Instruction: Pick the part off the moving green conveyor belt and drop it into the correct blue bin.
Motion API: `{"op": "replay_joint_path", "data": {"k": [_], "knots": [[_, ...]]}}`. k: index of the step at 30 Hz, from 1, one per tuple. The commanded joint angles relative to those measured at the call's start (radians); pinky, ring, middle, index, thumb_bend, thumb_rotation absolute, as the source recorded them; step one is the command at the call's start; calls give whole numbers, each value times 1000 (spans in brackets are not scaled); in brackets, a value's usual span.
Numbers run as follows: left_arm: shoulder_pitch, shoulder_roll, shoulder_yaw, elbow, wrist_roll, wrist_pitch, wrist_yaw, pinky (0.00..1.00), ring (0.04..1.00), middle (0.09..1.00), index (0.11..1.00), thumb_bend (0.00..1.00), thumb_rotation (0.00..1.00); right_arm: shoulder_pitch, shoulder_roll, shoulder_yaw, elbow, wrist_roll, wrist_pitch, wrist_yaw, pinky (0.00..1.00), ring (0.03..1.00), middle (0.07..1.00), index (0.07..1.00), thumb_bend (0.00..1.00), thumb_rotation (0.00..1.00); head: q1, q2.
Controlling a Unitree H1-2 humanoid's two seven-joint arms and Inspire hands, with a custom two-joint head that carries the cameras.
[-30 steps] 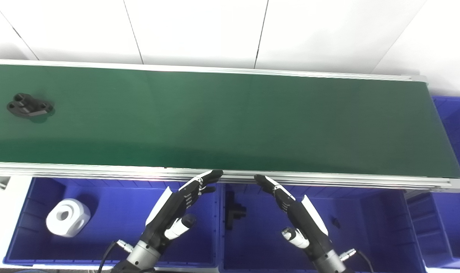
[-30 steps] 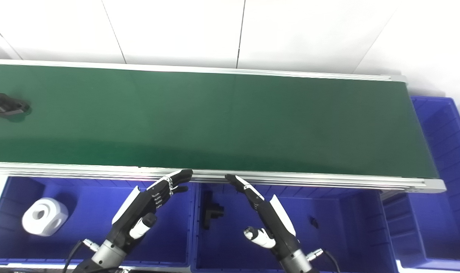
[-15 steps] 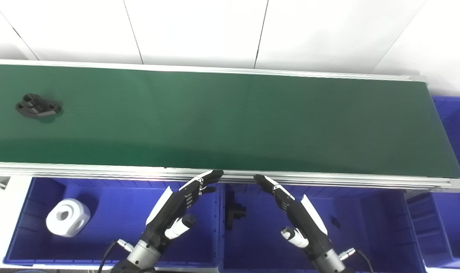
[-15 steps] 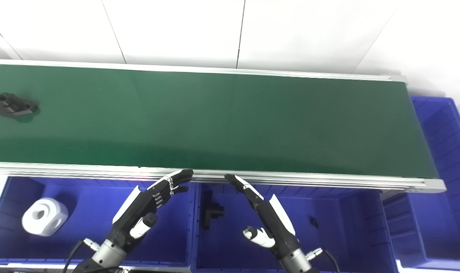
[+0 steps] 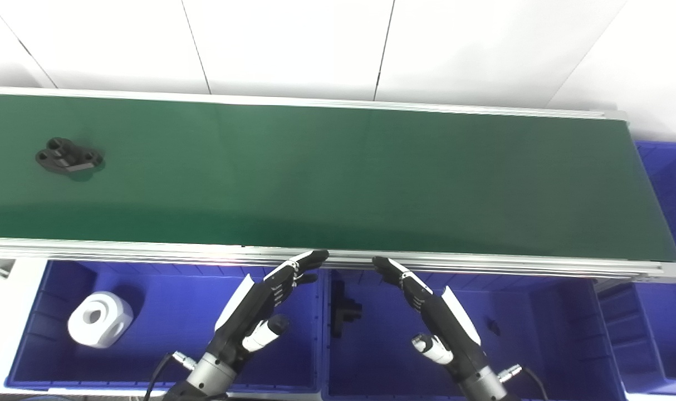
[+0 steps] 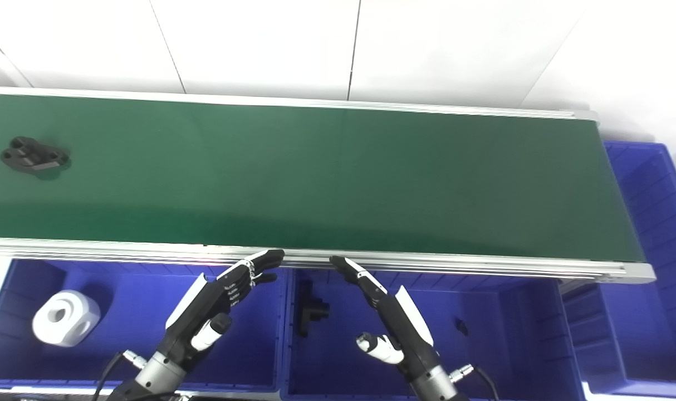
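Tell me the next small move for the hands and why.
Probably hold and wait, readying the left hand. The black part lies far to the left on the green belt, well away from both open hands, which hover over the blue bins at the belt's near rail. The right hand is farther from it.

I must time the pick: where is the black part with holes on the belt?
The black part with holes lies at the far left of the green conveyor belt, well away from both hands.
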Motion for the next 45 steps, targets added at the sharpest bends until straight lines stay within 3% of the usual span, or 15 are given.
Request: {"op": "replay_joint_path", "data": {"k": [1, 33, 38, 45], "knots": [[1, 5, 0, -20, -13, -26, -11, 859, 909, 904, 851, 881, 938, -2, 1, 2, -16, 12, -57, -4, 908, 922, 919, 901, 895, 962, 0, 2], [7, 3, 0, -25, -14, -34, -8, 847, 901, 898, 848, 864, 942, 2, 1, 0, -21, 15, -57, -1, 899, 916, 913, 897, 897, 945, -3, 2], [11, 3, 0, -33, -12, -12, -7, 853, 903, 900, 847, 879, 944, 2, 0, 0, -22, 16, -57, -2, 897, 913, 910, 896, 890, 943, -3, 2], [7, 4, -2, -21, -21, -34, -11, 854, 906, 901, 846, 870, 939, 8, -1, -2, -29, 12, -56, 1, 905, 920, 915, 897, 900, 945, -4, 3]]}}
